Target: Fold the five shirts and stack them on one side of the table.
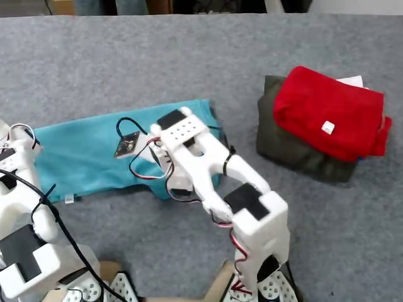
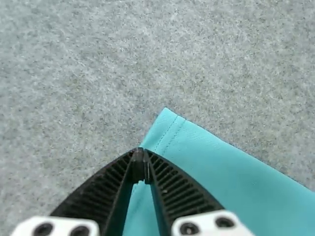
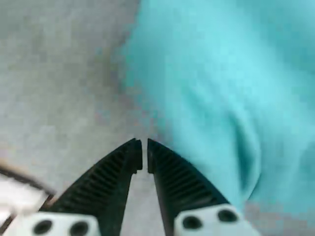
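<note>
A grey, carpet-like surface point(image 1: 189, 56) carries everything. At its near edge the left arm point(image 1: 25, 245) crouches low beside the left end of the teal shirt point(image 1: 88, 157). The left gripper point(image 2: 140, 164) is pressed together on the hem, just below a corner. The right arm point(image 1: 249, 207) stretches forward, its wrist over the shirt's right end. The right gripper point(image 3: 144, 150) is almost closed (a sliver of gap, nothing in it) above bare surface just beside the cloth's edge. The teal shirt lies flat mid-surface. Farther right, well apart, a folded red shirt point(image 1: 327, 110) sits atop an olive shirt point(image 1: 283, 148).
</note>
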